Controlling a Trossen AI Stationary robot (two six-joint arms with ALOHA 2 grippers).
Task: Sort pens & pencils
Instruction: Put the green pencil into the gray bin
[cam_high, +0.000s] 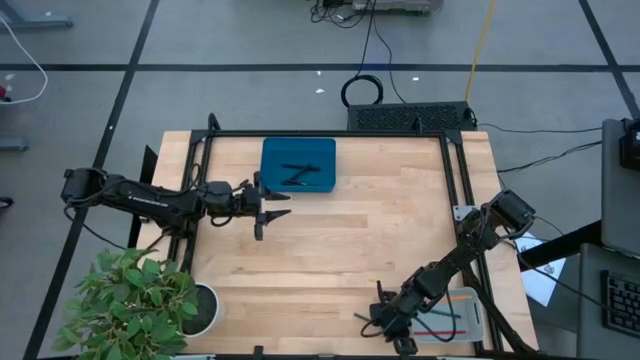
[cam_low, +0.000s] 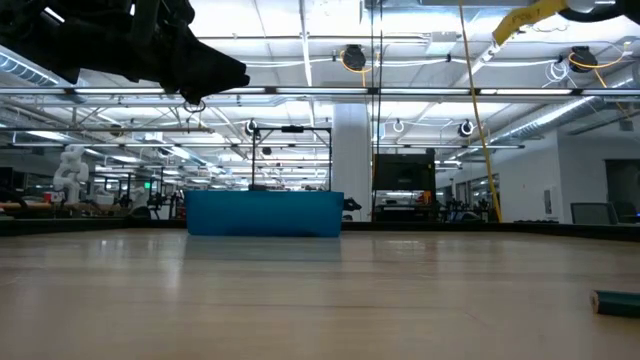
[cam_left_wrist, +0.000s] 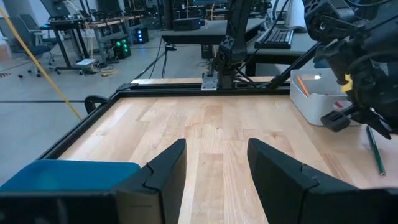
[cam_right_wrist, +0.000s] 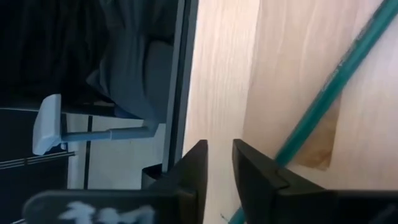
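Wooden table (cam_high: 330, 240), framed by black rails, sits on a grey tiled floor; we note a potted plant (cam_high: 135, 300) at its near left corner.

We find a blue tray (cam_high: 298, 164) at the far edge of the table, left of centre, with thin black pens (cam_high: 297, 174) lying crossed inside it. A white bin (cam_high: 458, 316) stands at the near right corner and holds thin sticks, one reddish; we cannot tell them apart further.

We see the left gripper (cam_high: 270, 212) just near-left of the blue tray, hovering above the wood with its fingers spread and nothing between them. The left wrist view confirms the gap between its dark fingers (cam_left_wrist: 165, 171).

We find the right gripper (cam_high: 385, 322) low over the table at the near edge, just left of the white bin. In its wrist view a dark green pencil (cam_right_wrist: 329, 93) lies on the wood and runs slantwise down beside the right-hand finger (cam_right_wrist: 258, 169). The fingers stand close together with a narrow gap; we cannot tell whether they clamp the pencil.
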